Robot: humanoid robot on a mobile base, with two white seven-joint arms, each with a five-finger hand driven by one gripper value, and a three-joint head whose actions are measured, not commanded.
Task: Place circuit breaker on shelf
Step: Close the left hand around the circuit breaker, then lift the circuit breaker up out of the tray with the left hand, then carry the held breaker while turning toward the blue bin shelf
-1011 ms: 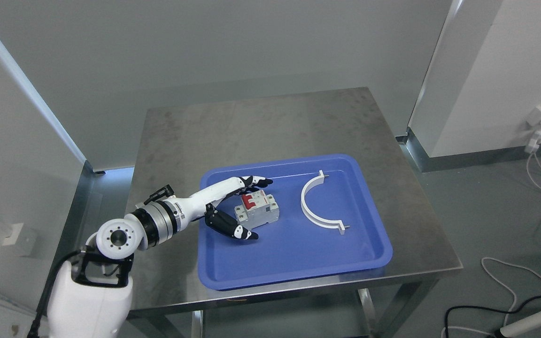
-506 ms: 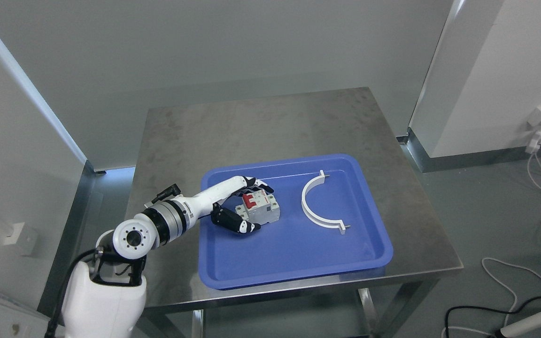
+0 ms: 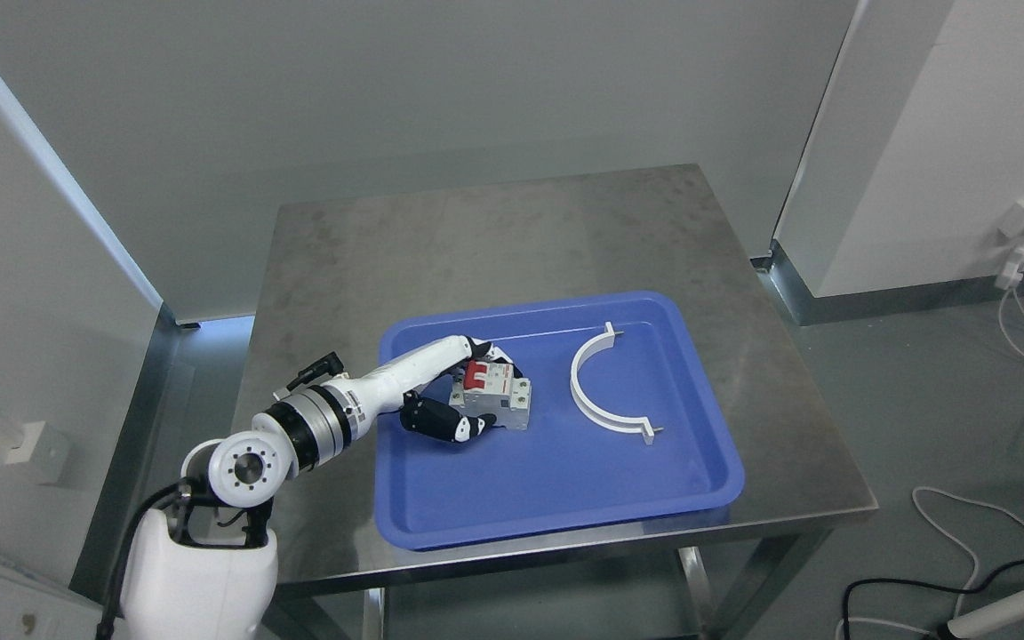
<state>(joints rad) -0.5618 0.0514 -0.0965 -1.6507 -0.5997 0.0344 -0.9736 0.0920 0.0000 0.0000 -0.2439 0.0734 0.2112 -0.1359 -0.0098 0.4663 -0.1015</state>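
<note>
Closing since the earlier frame: left hand, now wrapping circuit breaker, thumb near side, fingers far side. Breaker sitting in blue tray (rigid, probably compact and dense; best gripped across flat sides). White curved bracket lying beyond, untouched.

No legible text; print on circuit breaker face too small to read
</note>
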